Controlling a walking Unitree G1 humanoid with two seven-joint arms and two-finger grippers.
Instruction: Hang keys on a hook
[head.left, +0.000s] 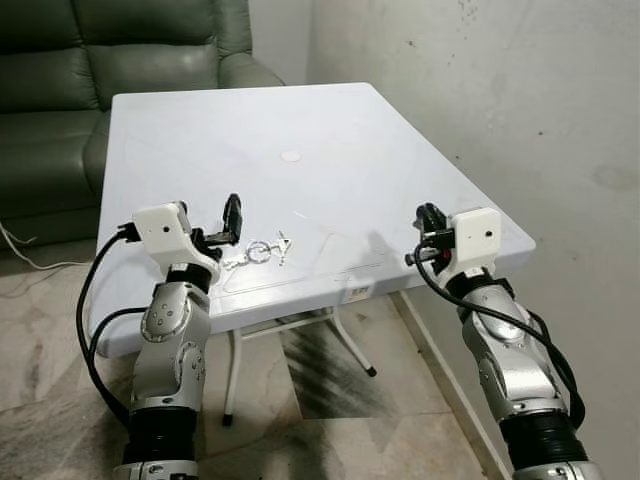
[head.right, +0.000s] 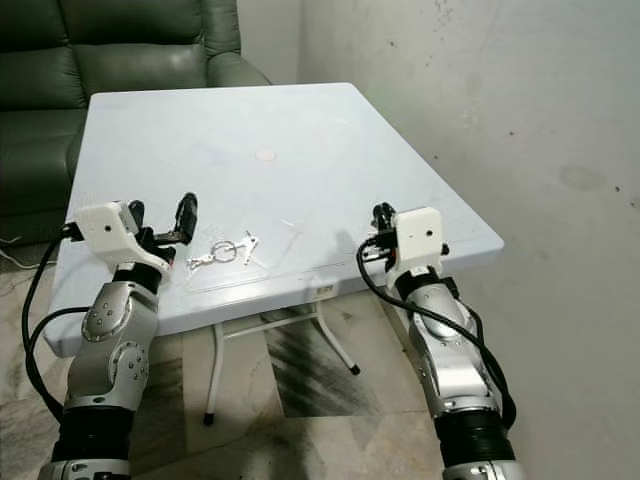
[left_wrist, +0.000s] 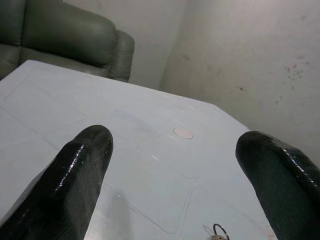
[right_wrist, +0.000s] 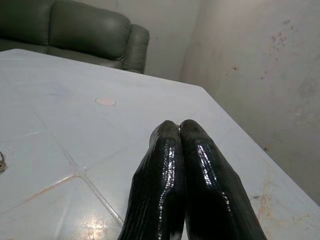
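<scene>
**Operator:** So where does my left gripper (head.left: 222, 228) stand for the pick?

**Guide:** Your left gripper hangs low over the near part of the white table (head.left: 400, 150) with its two fingers (left_wrist: 75, 175) spread wide and nothing between them. The keys (head.left: 262, 250) lie flat on the tabletop just beyond its tips and a little to its right-finger side; in the left wrist view you catch just the ring at the frame's edge, so you are not yet centred on them.

**Operator:** And my other one?

**Guide:** Your right gripper (head.left: 428, 222) sits over the table's near right corner, fingers pressed together, well away from the keys. Leave it be.

**Operator:** How do I take them cleanly?

**Guide:** I'd say slide your left gripper sideways until the ring sits midway between the fingers, then come down until the tips nearly graze the table. Flat metal is likely to skid, so close slowly and aim for the ring itself. Beyond the table you have a green sofa (head.left: 110, 50) and a bare wall (head.left: 500, 80); I cannot see a hook anywhere yet.
</scene>
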